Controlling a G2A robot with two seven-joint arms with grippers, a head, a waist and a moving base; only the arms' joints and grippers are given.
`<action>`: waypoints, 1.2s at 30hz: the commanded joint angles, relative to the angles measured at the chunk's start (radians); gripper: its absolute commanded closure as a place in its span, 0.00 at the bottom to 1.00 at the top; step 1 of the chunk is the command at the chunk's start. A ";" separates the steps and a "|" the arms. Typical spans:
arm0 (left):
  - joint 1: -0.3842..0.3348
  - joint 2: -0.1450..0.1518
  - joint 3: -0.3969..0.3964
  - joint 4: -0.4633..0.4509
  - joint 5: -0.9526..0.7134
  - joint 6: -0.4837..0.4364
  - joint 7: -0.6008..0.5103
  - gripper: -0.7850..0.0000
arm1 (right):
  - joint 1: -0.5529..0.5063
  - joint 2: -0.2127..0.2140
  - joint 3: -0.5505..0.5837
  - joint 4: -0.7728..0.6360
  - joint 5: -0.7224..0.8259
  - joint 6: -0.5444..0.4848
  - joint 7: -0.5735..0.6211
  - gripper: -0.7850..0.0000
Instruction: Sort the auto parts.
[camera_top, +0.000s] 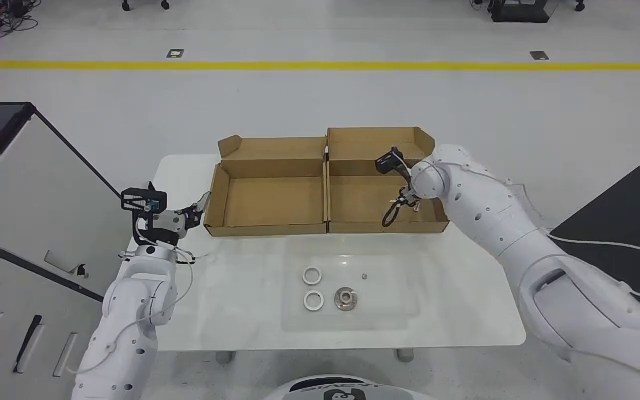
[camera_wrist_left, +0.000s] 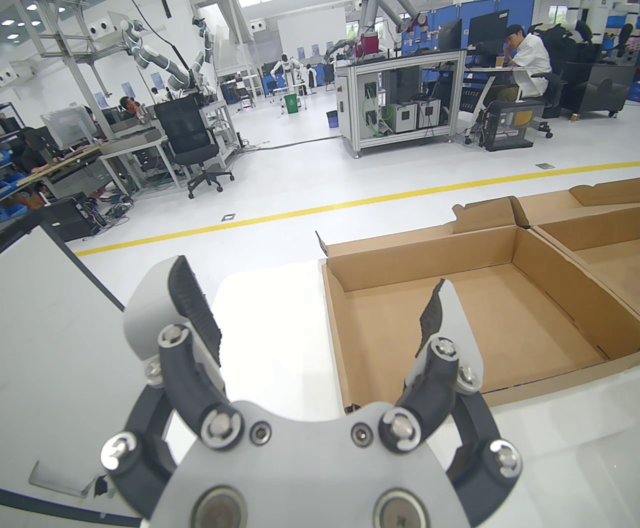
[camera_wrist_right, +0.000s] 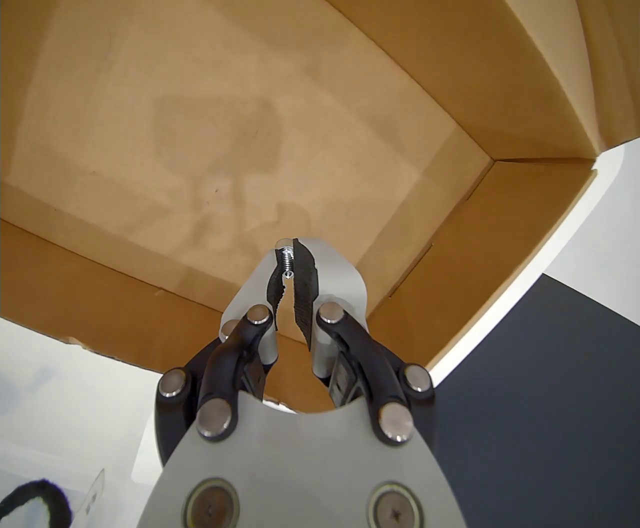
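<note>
Right wrist view: pinching a small bolt at the very tips of the right jaws, nearly closed on its threads. Hanging low inside the right box, toward its near right corner, probably to release from close above the cardboard and so avoid a bounce or a roll. Gripping so far out on the pads, likely for want of anything more to grip on so tiny a part. Risking a slip or a twist with any jolt.

Holding the left jaws wide apart with nothing between them, hovering over the counter just left of the left box, seemingly waiting clear of the right arm's work.

Counting four parts yet to sort on the near counter, apart from both boxes: a far ring, a near ring, a metal hub just right of the near ring, and a tiny part beyond the hub. Reckoning the sort barely begun, judging by the bare floors of both boxes.
</note>
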 joint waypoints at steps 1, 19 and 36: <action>0.000 0.000 0.000 0.000 0.000 0.000 0.000 0.00 | 0.000 -0.003 -0.001 0.005 -0.002 -0.001 0.002 1.00; 0.000 0.000 0.000 0.000 0.000 0.000 0.000 0.00 | 0.008 -0.032 0.010 0.041 -0.014 -0.012 -0.011 0.75; 0.000 0.000 0.000 0.000 0.000 0.000 0.000 0.00 | -0.037 0.050 0.240 -0.301 0.021 -0.061 0.102 0.55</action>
